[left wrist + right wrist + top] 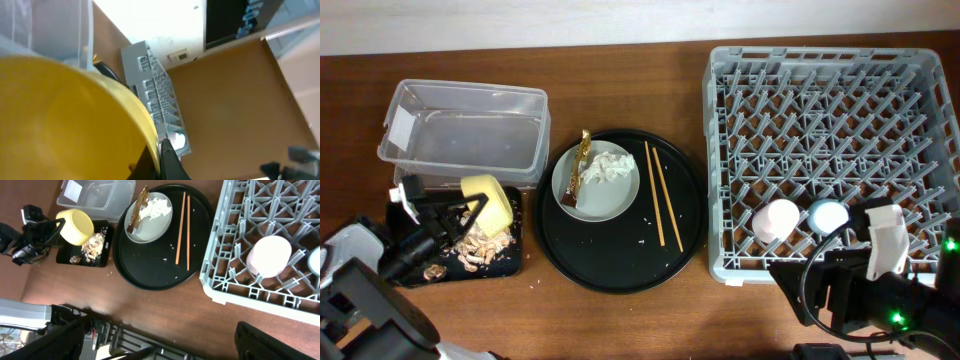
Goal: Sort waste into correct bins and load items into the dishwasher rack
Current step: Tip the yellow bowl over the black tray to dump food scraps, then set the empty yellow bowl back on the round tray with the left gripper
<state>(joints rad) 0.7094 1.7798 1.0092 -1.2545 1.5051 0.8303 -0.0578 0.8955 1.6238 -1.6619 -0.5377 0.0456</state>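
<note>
The left fingers are clamped on the rim of the yellow bowl. The bowl hangs tilted over the shallow black tray of food scraps, and its mouth seems to be turned down toward the scraps. The two chopsticks lie on the round tray. Their long axes run far to near, beside the plate. The pink cup and blue cup sit in the rack. The right fingers are spread apart, holding nothing.
</note>
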